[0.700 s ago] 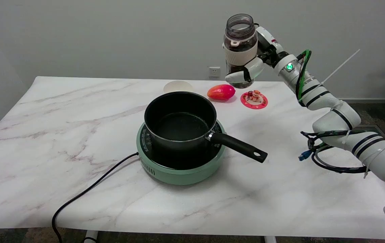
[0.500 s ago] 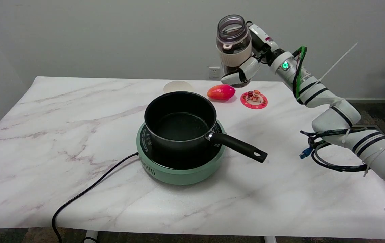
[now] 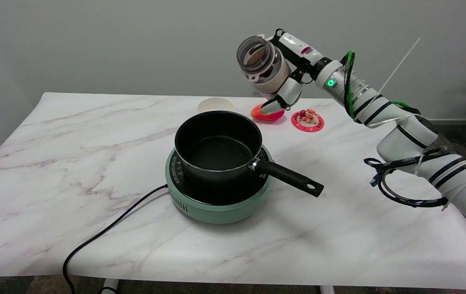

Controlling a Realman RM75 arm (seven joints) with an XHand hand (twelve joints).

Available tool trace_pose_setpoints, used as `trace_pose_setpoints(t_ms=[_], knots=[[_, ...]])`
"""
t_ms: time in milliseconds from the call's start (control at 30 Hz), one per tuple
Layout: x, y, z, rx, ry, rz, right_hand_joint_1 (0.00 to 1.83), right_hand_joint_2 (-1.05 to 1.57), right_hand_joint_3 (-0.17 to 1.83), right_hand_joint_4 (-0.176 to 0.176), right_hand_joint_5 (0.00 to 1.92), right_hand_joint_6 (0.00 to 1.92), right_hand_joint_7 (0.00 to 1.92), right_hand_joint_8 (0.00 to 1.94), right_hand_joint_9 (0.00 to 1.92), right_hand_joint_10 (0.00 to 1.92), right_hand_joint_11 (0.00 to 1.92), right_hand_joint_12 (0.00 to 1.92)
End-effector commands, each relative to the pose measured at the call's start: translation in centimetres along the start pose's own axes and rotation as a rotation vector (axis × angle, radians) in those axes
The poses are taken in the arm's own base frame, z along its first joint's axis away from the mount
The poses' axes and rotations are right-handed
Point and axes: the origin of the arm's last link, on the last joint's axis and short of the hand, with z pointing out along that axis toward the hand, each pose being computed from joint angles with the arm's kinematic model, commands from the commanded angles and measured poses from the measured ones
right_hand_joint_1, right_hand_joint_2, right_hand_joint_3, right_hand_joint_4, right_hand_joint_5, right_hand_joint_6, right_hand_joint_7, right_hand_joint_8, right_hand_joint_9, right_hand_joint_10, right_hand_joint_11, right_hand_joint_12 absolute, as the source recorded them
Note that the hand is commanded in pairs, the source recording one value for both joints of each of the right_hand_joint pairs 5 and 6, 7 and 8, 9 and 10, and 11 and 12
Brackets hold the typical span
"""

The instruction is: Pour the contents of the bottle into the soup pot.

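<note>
Currently, I hold the bottle (image 3: 262,65) in the air, above and behind the soup pot (image 3: 218,146), tilted with its open mouth toward the pot's side. Dark contents show inside the clear neck; nothing is pouring yet. My right hand (image 3: 283,87) has its fingers wrapped around the bottle's pale sleeve. In my judgement this tilt prepares the pour, but the mouth is not over the pot, so the bottle needs carrying forward first. The pot sits on a green induction cooker (image 3: 218,204), handle pointing to the picture's right. Behind lie 1 red mango (image 3: 266,116), 1 pink coaster (image 3: 307,121) and 1 pale lid (image 3: 216,105), all on the marble table (image 3: 73,163) before a plain grey wall.
</note>
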Motion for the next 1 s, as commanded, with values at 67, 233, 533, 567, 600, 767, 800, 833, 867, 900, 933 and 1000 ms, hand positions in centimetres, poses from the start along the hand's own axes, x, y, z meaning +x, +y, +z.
trace_pose_setpoints(t_ms=[67,233,533,567,600,767,800,833,867,900,933,1000], knots=[[-2.0,-3.3,-0.4,0.039,-0.107,-0.572,1.56,0.89,0.64,0.000,1.92,1.92,1.92,1.92,1.39,1.39,1.20,1.20],[-2.7,-3.1,-0.6,0.052,-0.152,-0.729,1.55,0.89,0.66,0.000,1.92,1.92,1.92,1.92,1.40,1.40,1.20,1.20],[-2.6,-3.8,-1.0,0.094,-0.201,-0.983,1.52,0.89,0.70,0.000,1.92,1.92,1.92,1.92,1.39,1.39,1.20,1.20],[-2.4,-3.9,-0.9,0.097,-0.201,-1.002,1.52,0.89,0.70,0.000,1.92,1.92,1.92,1.92,1.39,1.39,1.20,1.20],[-2.3,-3.9,-0.9,0.099,-0.203,-1.017,1.52,0.89,0.70,0.000,1.92,1.92,1.92,1.92,1.39,1.39,1.20,1.20],[-1.9,-4.4,-1.0,0.123,-0.212,-1.128,1.52,0.88,0.70,0.000,1.92,1.92,1.92,1.92,1.38,1.38,1.20,1.20],[-1.7,-4.7,-0.9,0.131,-0.211,-1.160,1.52,0.87,0.70,0.000,1.92,1.92,1.92,1.92,1.38,1.38,1.19,1.19],[-1.5,-4.8,-0.8,0.135,-0.211,-1.179,1.52,0.86,0.71,0.000,1.92,1.92,1.92,1.92,1.37,1.37,1.19,1.19],[-1.2,-4.8,-0.8,0.136,-0.211,-1.190,1.52,0.86,0.72,0.000,1.92,1.92,1.92,1.92,1.36,1.36,1.19,1.19],[-0.9,-4.8,-0.7,0.136,-0.209,-1.199,1.52,0.85,0.73,0.000,1.92,1.92,1.92,1.92,1.36,1.36,1.19,1.19],[-0.6,-4.8,-0.6,0.139,-0.208,-1.206,1.52,0.85,0.73,0.000,1.92,1.92,1.92,1.92,1.36,1.36,1.19,1.19],[-0.2,-4.9,-0.4,0.139,-0.202,-1.214,1.52,0.84,0.74,0.000,1.92,1.92,1.92,1.92,1.35,1.35,1.18,1.18]])
